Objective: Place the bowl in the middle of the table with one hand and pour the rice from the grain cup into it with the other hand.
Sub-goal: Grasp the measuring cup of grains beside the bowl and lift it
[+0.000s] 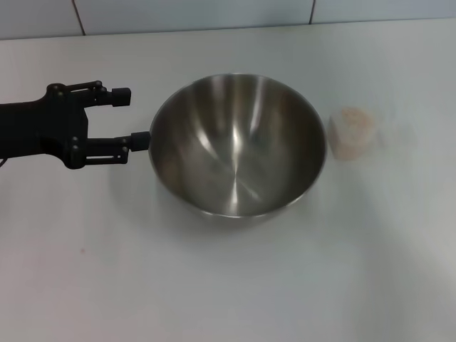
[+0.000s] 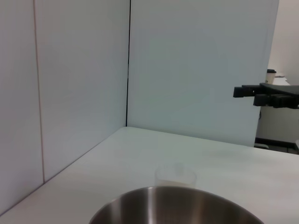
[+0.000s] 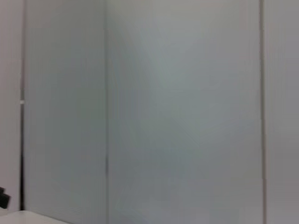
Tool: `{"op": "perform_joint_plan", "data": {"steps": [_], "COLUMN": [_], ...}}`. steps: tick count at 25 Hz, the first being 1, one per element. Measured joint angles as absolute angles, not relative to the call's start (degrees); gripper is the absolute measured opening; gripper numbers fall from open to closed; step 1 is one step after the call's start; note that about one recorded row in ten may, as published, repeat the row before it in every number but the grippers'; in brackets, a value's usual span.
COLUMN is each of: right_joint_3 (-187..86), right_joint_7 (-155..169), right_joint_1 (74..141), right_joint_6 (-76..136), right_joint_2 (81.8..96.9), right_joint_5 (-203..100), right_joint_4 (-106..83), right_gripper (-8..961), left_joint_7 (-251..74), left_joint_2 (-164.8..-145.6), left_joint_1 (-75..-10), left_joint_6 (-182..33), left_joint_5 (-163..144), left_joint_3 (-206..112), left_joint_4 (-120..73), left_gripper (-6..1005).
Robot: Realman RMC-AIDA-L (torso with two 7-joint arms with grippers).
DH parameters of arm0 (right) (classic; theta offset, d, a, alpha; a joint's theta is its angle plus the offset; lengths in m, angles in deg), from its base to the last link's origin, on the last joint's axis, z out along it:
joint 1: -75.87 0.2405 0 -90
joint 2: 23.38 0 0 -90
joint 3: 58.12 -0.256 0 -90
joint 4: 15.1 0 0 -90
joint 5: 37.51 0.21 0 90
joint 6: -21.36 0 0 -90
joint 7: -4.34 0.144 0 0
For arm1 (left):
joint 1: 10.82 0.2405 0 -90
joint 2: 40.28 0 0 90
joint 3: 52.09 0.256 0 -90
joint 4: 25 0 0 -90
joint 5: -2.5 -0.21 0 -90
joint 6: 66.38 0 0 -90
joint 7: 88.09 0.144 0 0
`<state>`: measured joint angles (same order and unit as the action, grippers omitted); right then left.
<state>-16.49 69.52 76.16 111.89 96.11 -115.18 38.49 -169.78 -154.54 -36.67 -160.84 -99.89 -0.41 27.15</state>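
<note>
The bowl (image 1: pixel 237 144), steel and empty, stands on the white table (image 1: pixel 228 285) a little behind its middle. My left gripper (image 1: pixel 133 118) is open just left of the bowl, with its nearer fingertip (image 1: pixel 142 140) at the rim and nothing held. The grain cup (image 1: pixel 351 133) stands upright just right of the bowl, with rice (image 1: pixel 353 122) inside. The left wrist view shows the bowl's rim (image 2: pixel 177 200) and the cup (image 2: pixel 175 176) beyond it. A black gripper (image 2: pixel 243 92), apparently my right one, hangs far off above the table's right side.
A pale panelled wall (image 1: pixel 214 14) runs along the table's far edge. Bare tabletop lies in front of the bowl and to the right of the cup.
</note>
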Motion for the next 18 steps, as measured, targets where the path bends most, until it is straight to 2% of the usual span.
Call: {"op": "perform_joint_plan", "data": {"steps": [8, 18], "right_joint_3": [-21.31, -27.39], "right_joint_7": [63.74, 51.71], "right_joint_1": [76.79, 82.04], "right_joint_6": [111.33, 104.88], "right_joint_2": [96.10, 95.94], "right_joint_5": [-115.18, -115.54], "right_joint_4": [31.33, 17.44], "right_gripper": [668, 668], "left_joint_7": [-169.75, -169.74], "left_joint_2": [-155.03, -155.18], "left_joint_1": [-36.55, -36.58], "left_joint_6": [-160.86, -160.86], "left_joint_5": [-99.89, -99.89], "left_joint_3": [-0.24, -0.21], "left_joint_4": [27.11, 27.12], "left_gripper": [798, 798]}}
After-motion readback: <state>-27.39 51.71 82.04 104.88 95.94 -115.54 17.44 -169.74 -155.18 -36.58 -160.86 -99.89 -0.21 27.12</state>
